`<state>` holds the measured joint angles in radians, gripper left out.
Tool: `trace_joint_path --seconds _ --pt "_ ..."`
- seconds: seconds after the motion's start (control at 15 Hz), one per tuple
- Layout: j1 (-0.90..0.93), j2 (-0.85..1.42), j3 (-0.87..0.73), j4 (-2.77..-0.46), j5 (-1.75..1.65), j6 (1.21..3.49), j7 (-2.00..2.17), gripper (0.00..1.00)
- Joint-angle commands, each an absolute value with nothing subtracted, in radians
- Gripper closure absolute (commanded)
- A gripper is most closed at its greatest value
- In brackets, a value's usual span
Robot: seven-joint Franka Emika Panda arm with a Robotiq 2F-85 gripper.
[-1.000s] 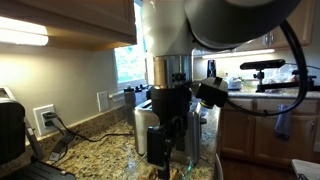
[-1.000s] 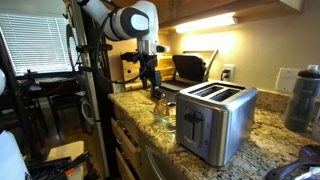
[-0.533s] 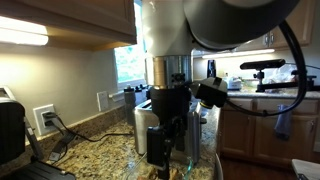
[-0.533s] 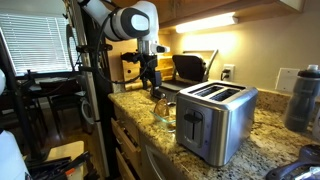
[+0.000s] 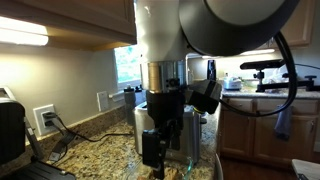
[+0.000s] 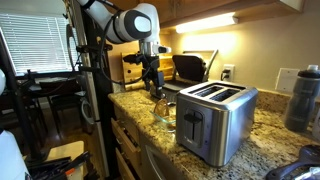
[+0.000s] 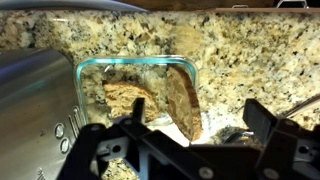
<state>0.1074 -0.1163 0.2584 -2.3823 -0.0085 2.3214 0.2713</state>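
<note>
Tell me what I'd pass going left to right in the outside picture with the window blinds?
In an exterior view: window blinds → gripper → toaster → bottle. The glass dish sits right below the gripper, so I left it out.

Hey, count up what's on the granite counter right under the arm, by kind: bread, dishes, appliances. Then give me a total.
Bread slices: 2
Glass dish: 1
Toaster: 1
Total: 4
</note>
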Motion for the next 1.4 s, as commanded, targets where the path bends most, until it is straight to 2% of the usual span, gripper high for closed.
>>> trace_joint_path --seconds 0.0,0.87,0.93,1.07,1.33 --pt "0.127 -0.062 0.247 -2.352 -0.057 2.350 0.341 0.00" --pt "0.161 0.106 0.206 -2.265 -0.112 2.442 0.378 0.00" --pt "0.163 0.115 0.201 -2.257 -0.124 2.443 0.382 0.25" --pt "0.165 0.126 0.192 -2.245 -0.132 2.443 0.378 0.32" --pt "0.176 0.141 0.179 -2.230 -0.131 2.443 0.376 0.59"
